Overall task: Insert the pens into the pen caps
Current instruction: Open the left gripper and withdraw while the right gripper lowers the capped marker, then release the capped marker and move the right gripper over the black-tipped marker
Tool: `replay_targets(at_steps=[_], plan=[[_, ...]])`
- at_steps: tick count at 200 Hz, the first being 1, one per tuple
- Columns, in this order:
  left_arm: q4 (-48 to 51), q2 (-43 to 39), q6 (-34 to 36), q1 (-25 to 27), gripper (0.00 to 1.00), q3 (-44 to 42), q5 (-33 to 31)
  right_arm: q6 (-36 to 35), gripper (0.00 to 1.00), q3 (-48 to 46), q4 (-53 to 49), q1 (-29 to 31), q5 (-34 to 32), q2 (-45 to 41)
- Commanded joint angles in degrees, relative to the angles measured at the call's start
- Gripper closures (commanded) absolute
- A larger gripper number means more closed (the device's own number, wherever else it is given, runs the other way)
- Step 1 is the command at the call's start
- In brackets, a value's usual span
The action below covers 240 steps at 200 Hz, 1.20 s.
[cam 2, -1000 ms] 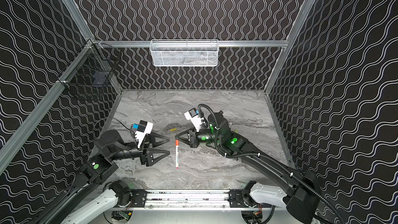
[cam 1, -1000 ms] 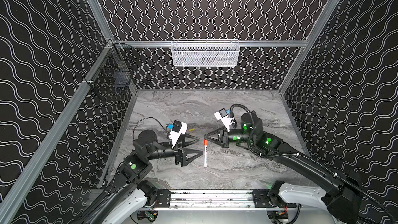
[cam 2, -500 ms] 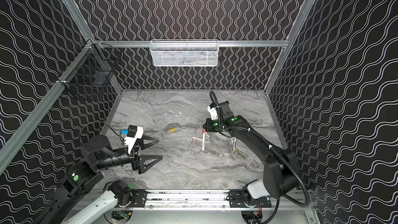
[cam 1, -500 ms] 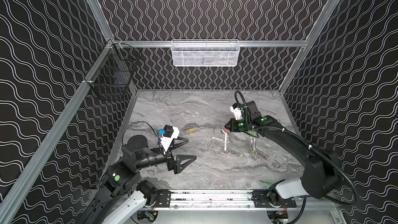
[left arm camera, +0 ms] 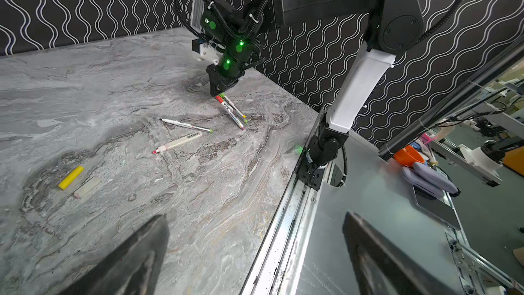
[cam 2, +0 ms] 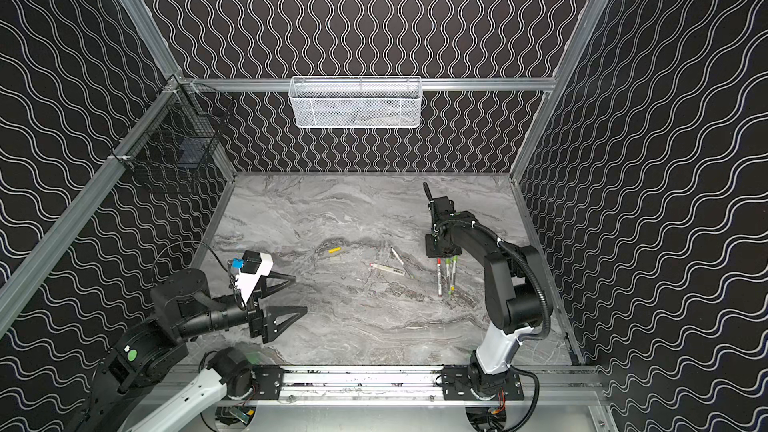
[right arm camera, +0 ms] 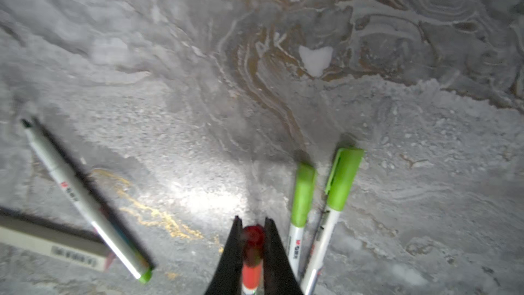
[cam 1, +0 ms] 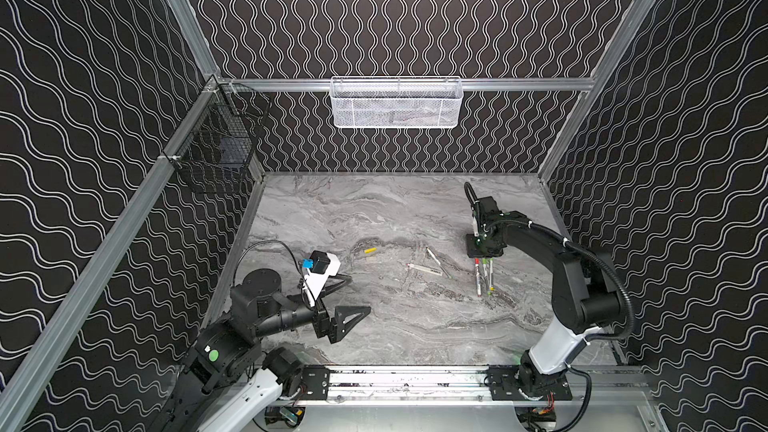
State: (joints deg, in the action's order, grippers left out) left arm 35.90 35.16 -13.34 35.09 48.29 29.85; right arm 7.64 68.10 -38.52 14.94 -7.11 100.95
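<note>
my right gripper [right arm camera: 252, 224] was pinched shut on the red cap [right arm camera: 253, 238] of a pen, low over the table [right arm camera: 198, 80]. two green-capped pens [right arm camera: 302, 194] lay just beside it. further out lay a slim uncapped pen [right arm camera: 82, 194] and a thick pale marker [right arm camera: 48, 244], then the yellow cap [cam 1: 369, 250] and pale cap [cam 1: 371, 260]. my left gripper [cam 1: 358, 295] hung spread wide, empty, well apart.
</note>
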Motion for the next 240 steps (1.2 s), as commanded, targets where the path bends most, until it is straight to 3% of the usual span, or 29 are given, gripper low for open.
replay_targets(at_steps=[1,79,135,188,240], plan=[[-0.93,-0.09,0.6,-0.07,0.01,-0.17,-1.95,-1.81,0.89,1.22,-2.45,-0.5,-5.26,0.8],[-0.43,0.37,0.34,-0.07,0.01,-0.31,-3.83,-3.14,0.47,1.94,-0.75,-0.18,4.64,-3.85],[-0.25,-0.41,0.25,-0.09,0.01,-0.39,-5.19,-9.97,0.37,-4.78,5.81,9.69,15.55,-11.04],[0.12,-0.89,0.07,-0.09,0.01,-0.41,-7.16,-8.99,0.32,-4.12,8.7,17.91,19.1,-6.16],[2.19,-3.0,-0.98,-0.03,0.01,0.01,-17.69,-7.68,0.21,2.68,14.28,24.09,24.03,1.88]])
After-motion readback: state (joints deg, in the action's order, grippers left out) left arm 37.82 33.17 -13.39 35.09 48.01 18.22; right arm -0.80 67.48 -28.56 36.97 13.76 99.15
